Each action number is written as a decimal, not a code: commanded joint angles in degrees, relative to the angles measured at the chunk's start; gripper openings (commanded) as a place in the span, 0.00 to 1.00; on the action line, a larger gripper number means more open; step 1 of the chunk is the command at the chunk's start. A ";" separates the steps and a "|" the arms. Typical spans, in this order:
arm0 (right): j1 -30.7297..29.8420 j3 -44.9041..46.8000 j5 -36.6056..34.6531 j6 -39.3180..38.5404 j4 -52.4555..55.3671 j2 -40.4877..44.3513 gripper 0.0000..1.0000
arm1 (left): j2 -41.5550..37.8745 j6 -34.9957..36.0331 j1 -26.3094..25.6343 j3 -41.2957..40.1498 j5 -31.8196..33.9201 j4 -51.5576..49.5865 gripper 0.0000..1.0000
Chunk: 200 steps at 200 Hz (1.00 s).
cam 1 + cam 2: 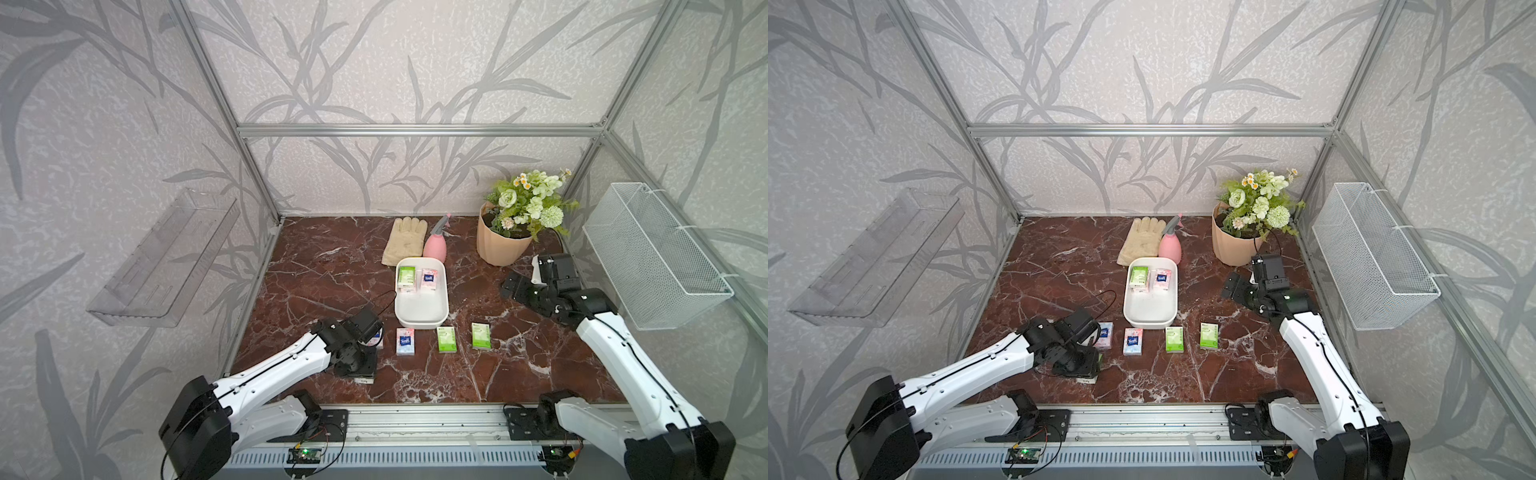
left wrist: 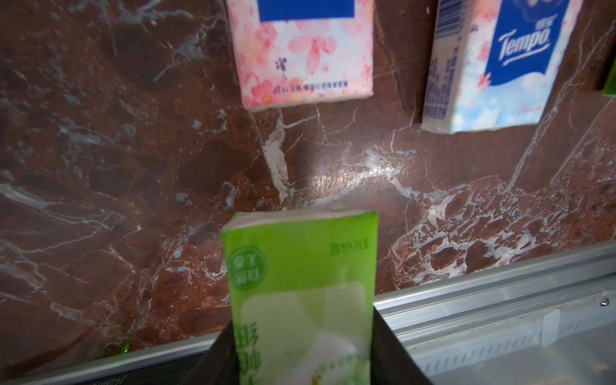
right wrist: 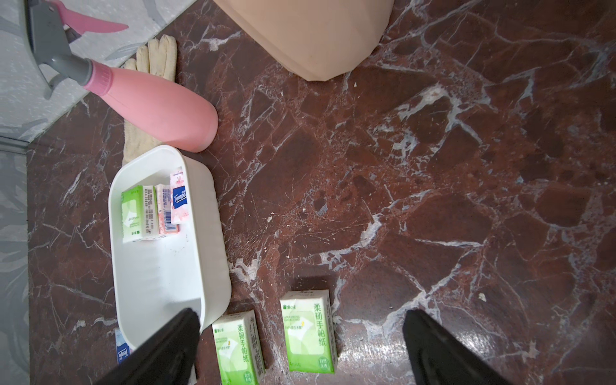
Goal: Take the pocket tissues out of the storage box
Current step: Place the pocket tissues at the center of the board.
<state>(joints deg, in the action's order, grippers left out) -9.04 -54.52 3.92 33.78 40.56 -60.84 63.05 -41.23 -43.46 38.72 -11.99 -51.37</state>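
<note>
Pocket tissues [image 1: 1139, 277]: in a top view, a few sitting at storage box's [image 1: 1150, 309] far end, four lying outside. Left wrist: left gripper [image 2: 303, 353] clamping green packet [image 2: 300, 266], likely light, squashy, slick; narrow sides suiting grip. Right wrist: right gripper [image 3: 300, 320] gaping, holding nothing.

Left arm [image 1: 270, 370] stretched low, wrist turned down; left gripper [image 2: 300, 328] clamped on a green packet [image 2: 300, 266] (jaws part-closed). Right arm [image 1: 623, 357] reaching forward; right gripper [image 3: 300, 316] jaws wide apart.

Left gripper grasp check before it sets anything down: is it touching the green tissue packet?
Touching. The left wrist view shows the green tissue packet clamped in the left gripper, its black jaws pressed against both side edges.
</note>
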 commanded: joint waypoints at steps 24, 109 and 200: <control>0.16 -2.43 -1.00 -0.56 1.15 0.19 0.99 | 2.16 -0.35 0.26 0.24 -1.67 2.52 0.51; 0.15 -2.98 -1.65 -1.17 3.48 0.98 0.99 | 6.67 0.10 0.31 -3.17 -1.16 6.87 0.67; 0.11 -2.26 -2.64 -0.64 3.85 2.08 0.99 | 1.34 0.71 0.95 7.23 6.03 -3.61 0.88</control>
<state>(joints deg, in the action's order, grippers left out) -9.04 -56.18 2.81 33.15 42.92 -60.16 66.11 -41.58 -43.22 40.23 -10.83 -49.87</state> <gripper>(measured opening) 0.992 0.865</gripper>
